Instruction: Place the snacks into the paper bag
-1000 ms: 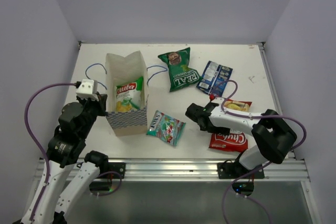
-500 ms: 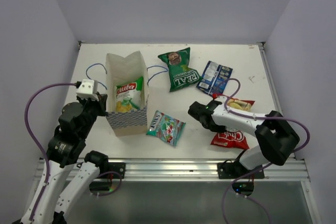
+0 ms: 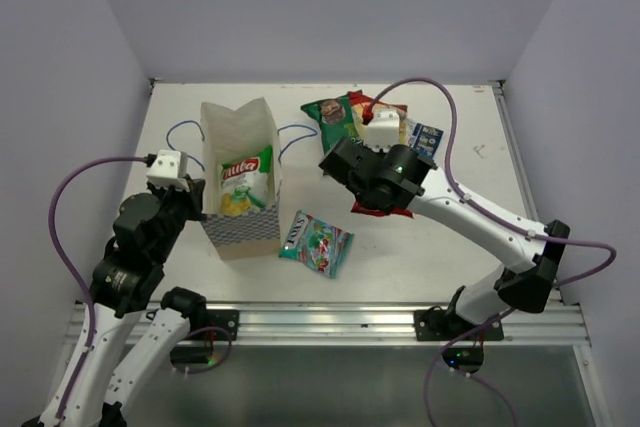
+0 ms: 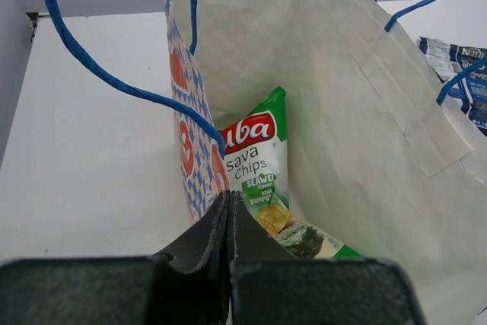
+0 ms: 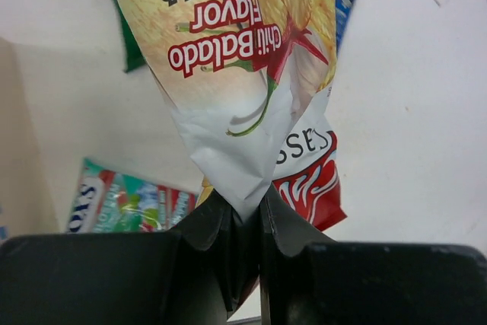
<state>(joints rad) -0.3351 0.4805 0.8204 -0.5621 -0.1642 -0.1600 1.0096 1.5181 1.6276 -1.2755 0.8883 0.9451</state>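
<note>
In right end effector (image 5: 245, 207), red packet (image 5: 243, 74)

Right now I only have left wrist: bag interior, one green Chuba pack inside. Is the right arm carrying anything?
Observer: Yes. The right tool is shut on the white middle of the red Chuba packet, lifted clear of the table.
Operator: Where is it relative to my bag?
Observer: In the top view it is to the right of the paper bag, over the dark green REAL pack, not above the opening.
Operator: What lies on the table?
Observer: The REAL pack, the teal candy pack by the bag's near right corner, and the dark blue pack, partly hidden behind the arm.
</note>
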